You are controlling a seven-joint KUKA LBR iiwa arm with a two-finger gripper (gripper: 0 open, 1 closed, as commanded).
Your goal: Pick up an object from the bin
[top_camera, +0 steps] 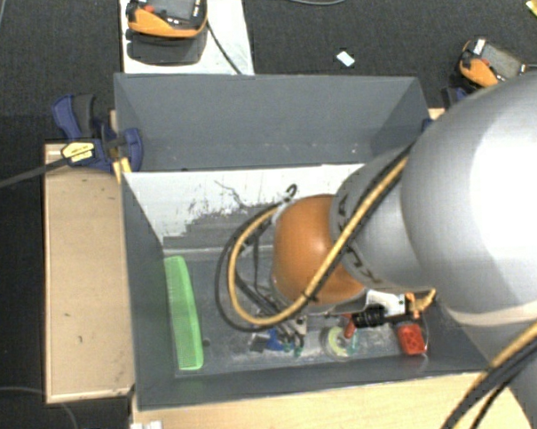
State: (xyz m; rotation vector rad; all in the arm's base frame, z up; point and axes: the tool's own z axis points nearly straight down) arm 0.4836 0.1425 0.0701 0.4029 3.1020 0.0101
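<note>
Standing over the grey bin [246, 112], the first thing on the left is a long bright green comb-like strip [184, 312], lying flat on the floor along the left wall, well apart from everything else. It looks like light, stiff plastic, and so flat that I reckon it would have to be pinched across its narrow width, near the middle. Further right a loop of yellow and black cable [232, 286] hangs off the wrist, then the orange cover [307, 252], which sits low over the front half of the bin. The claw [287, 327] is down under that cover's lower edge, and I cannot tell whether it is open, shut or has anything in it. Nearest to it, against the front wall, lie a small blue piece [274, 341] and a pale roundish piece with green in it [338, 341]; either could be the one it is after. Both look tiny, light and hard, likely to skid away, so a grip square across the middle seems safest. Beyond them sit a black bit [371, 317] and a small red block [412, 338], then the big grey arm [482, 218].
</note>
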